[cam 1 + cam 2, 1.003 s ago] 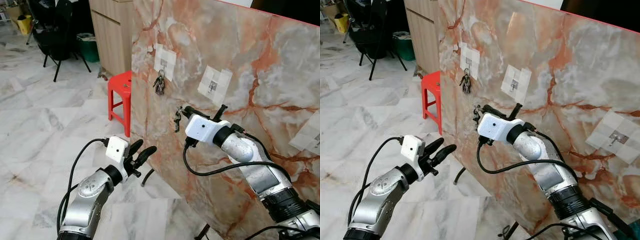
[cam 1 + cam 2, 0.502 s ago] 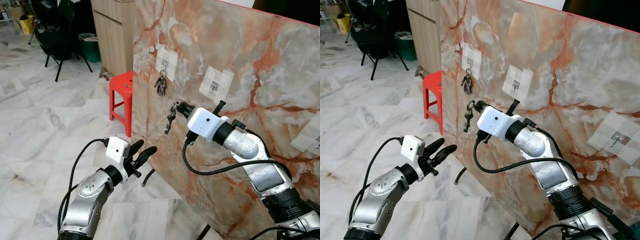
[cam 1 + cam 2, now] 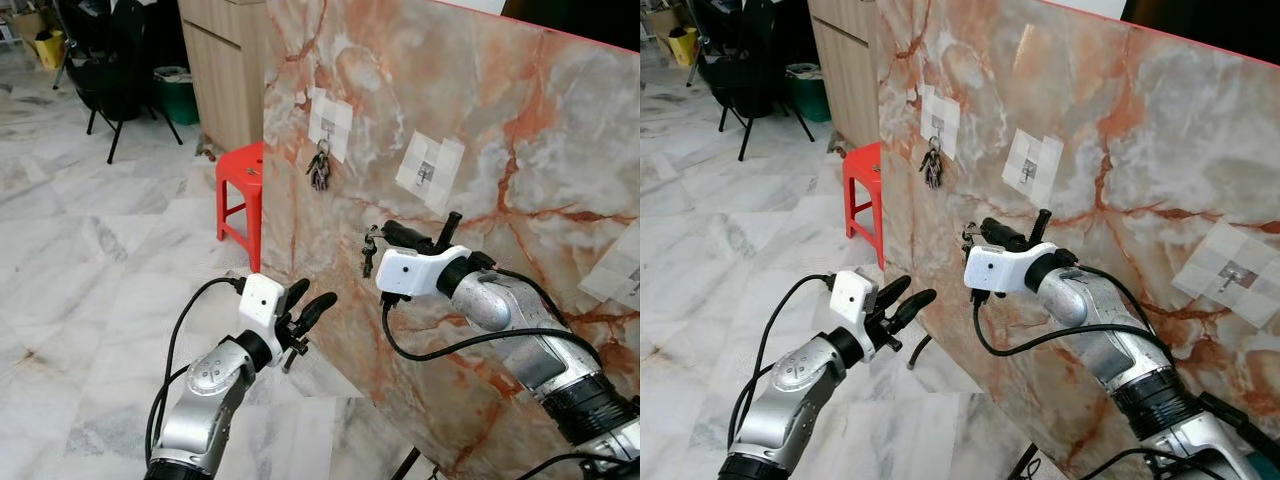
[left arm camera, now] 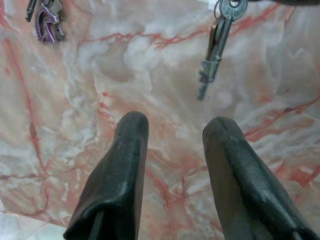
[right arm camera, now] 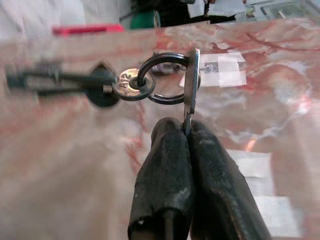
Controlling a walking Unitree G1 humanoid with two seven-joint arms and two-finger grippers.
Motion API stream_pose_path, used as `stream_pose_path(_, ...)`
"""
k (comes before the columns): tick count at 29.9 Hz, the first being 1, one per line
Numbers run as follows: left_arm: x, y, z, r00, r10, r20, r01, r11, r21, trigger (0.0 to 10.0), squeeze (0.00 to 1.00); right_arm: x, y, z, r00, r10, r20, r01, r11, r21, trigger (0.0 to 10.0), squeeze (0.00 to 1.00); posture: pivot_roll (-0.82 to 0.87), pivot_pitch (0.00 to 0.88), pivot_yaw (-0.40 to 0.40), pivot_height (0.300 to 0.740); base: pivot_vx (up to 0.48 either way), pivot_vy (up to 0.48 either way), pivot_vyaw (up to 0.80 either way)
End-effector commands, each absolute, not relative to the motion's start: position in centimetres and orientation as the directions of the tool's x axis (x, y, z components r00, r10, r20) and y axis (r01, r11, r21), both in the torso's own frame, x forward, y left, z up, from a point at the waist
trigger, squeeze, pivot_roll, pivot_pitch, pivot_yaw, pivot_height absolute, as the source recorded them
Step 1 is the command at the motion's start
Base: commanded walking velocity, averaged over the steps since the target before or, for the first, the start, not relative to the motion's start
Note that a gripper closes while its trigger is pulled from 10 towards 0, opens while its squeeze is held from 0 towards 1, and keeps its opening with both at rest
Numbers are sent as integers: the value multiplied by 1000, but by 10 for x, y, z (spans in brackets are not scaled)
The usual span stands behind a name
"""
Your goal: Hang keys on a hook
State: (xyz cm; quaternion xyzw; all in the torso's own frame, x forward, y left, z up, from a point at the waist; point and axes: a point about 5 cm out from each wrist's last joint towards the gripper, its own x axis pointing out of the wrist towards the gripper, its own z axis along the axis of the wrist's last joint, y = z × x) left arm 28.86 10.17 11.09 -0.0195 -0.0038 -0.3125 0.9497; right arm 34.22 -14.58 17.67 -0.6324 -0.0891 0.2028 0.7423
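An orange-veined marble panel stands upright with hooks on white tape patches. On the left hook hangs a bunch of keys. The middle hook is bare, and a third hook sits far right. My right gripper is shut on a key set that dangles in front of the panel, below and left of the middle hook. In the right wrist view the gripper pinches a flat key joined to a ring. My left gripper is open, low beside the panel, empty.
A red stool stands at the panel's left end. Behind it are a wooden cabinet, a green bin and a black chair. A black stand leg juts out onto the marble floor under the panel.
My right gripper swung the keys up and left, then came back right and slightly lower. My left arm has moved right, closer to the panel.
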Motion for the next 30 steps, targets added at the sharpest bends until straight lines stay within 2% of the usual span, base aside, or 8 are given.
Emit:
stream_pose_path(1, 289, 94, 111, 791, -611, 22, 611, 791, -16, 10000, 0, 343, -149, 175, 905, 399, -145, -190, 74, -979, 0, 0, 76, 0, -92, 740, 0, 0, 0)
stream_pose_path(9, 287, 85, 110, 772, -636, 21, 636, 772, -9, 10000, 0, 328, -166, 135, 847, 346, -403, -433, 12, -901, 0, 0, 70, 0, -98, 740, 0, 0, 0)
stream_pose_path(15, 284, 82, 107, 759, -651, 15, 651, 759, -10, 10000, 0, 282, -214, 48, 629, 161, -761, -772, 14, -636, 0, 0, 67, 0, -107, 740, 0, 0, 0)
stream_pose_path(16, 283, 81, 107, 754, -657, 14, 657, 754, -14, 10000, 0, 262, -228, 23, 505, 93, -858, -862, 13, -506, 0, 0, 66, 0, -112, 740, 0, 0, 0)
stream_pose_path(23, 283, 80, 106, 750, -661, 9, 661, 750, -18, 10000, 0, 221, -249, -12, 264, 3, -965, -964, 39, -263, 0, 0, 62, 0, -114, 740, 0, 0, 0)
stream_pose_path(24, 283, 80, 105, 748, -663, 7, 663, 748, -20, 10000, 0, 208, -253, -21, 183, 2, -983, -979, 90, -182, 0, 0, 62, 0, -113, 740, 0, 0, 0)
stream_pose_path(26, 282, 78, 105, 743, -669, 4, 669, 743, -22, 10000, 0, 199, -254, -28, 125, 13, -992, -985, 122, -122, 0, 0, 59, 0, -112, 740, 0, 0, 0)
stream_pose_path(30, 282, 77, 104, 738, -674, 3, 674, 738, -27, 10000, 0, 202, -237, -42, 190, 158, -969, -889, 447, -101, 0, 0, 53, 0, -113, 740, 0, 0, 0)
